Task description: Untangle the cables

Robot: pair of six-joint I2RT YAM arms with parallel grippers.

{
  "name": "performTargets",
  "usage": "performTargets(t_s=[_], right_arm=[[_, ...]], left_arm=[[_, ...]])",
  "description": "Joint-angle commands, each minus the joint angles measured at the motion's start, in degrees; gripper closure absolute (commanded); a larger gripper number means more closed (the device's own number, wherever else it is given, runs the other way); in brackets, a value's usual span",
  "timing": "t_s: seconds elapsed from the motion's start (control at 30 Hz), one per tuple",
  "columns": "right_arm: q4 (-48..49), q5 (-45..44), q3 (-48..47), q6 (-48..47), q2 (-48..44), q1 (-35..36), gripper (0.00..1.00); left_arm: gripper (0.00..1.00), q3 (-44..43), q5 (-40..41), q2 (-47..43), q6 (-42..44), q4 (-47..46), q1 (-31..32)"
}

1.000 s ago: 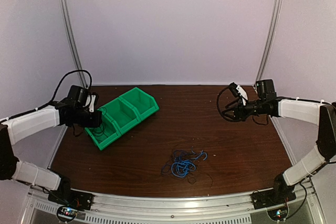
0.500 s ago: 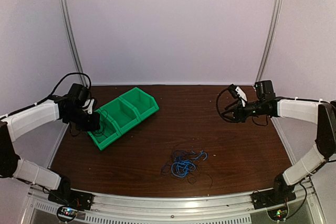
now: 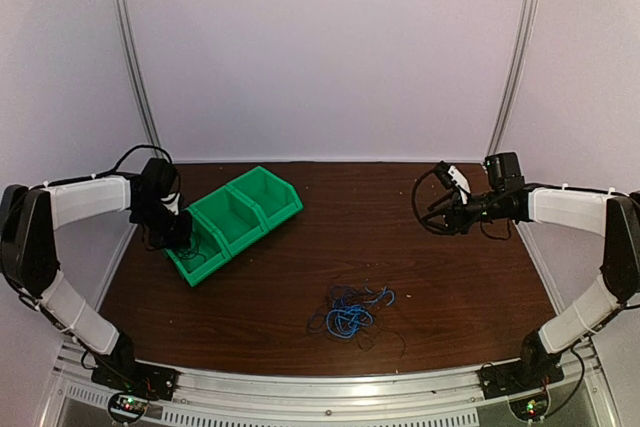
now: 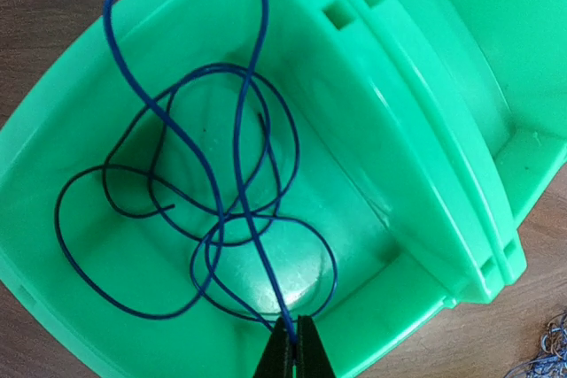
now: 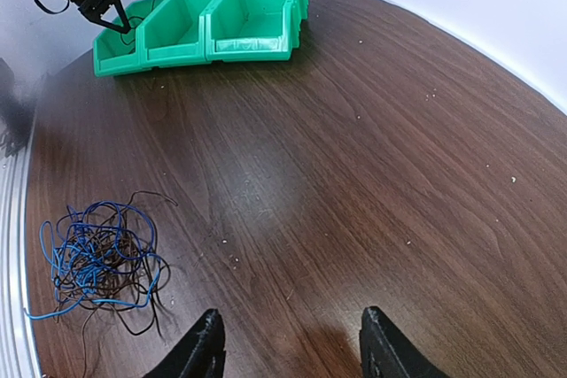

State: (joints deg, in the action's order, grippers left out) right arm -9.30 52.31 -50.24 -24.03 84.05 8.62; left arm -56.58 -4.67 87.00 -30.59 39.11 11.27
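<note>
L tool (image 4: 291, 349) is pressed together, pinching a blue cable (image 4: 237, 157) at its tips. It sits right over the end bin (image 4: 84, 104) of the green bins (image 3: 248, 209), 3 joined in a row and set at an angle on the left-rear part of the counter (image 3: 430, 267). From the pinch the cable rises, arcs out past the bin's rim at the top of the wrist view, then drops back in. Several loops lie on the bin floor. Those lower loops look darker; can't tell if they're the same wire or a 2nd one.

Rest of the cables sit as a tangle (image 3: 350, 314) of blue + black wires on the counter, near the front edge, approx. centre, well apart from the bins. A few black strands stray out from its edges.

R tool (image 5: 292, 343) is spread w/ nothing btwn its fingers. It hangs above bare counter on the right side, well apart from tangle & bins, tips pointing toward the left.
</note>
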Motion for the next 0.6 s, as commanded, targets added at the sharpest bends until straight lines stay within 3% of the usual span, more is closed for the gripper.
performTargets(t_s=[0.0, 0.2, 0.3, 0.37, 0.57], right_arm=[[-0.75, 0.69, -1.27, -0.83, -0.20, -0.27, 0.47], [-0.89, 0.50, -1.27, -1.02, 0.21, -0.27, 0.47], [-0.92, 0.65, -1.40, -1.04, 0.56, -0.27, 0.47], [-0.91, 0.74, -1.44, -0.94, 0.84, -0.27, 0.47], [-1.22, 1.20, -1.92, -0.84, 2.11, -0.19, 0.47]], left_arm=[[1.00, -2.27, 0.83, 2.81, -0.31, -2.30, -0.81], [1.00, -0.85, -3.51, 4.60, 0.78, -3.69, -0.81], [0.74, -2.55, -4.27, 1.34, 0.95, -2.44, -0.76], [0.63, -4.35, -3.81, -1.91, 1.50, -1.47, -0.70], [0.54, -12.92, -0.18, -6.03, 4.05, 5.60, -0.80]])
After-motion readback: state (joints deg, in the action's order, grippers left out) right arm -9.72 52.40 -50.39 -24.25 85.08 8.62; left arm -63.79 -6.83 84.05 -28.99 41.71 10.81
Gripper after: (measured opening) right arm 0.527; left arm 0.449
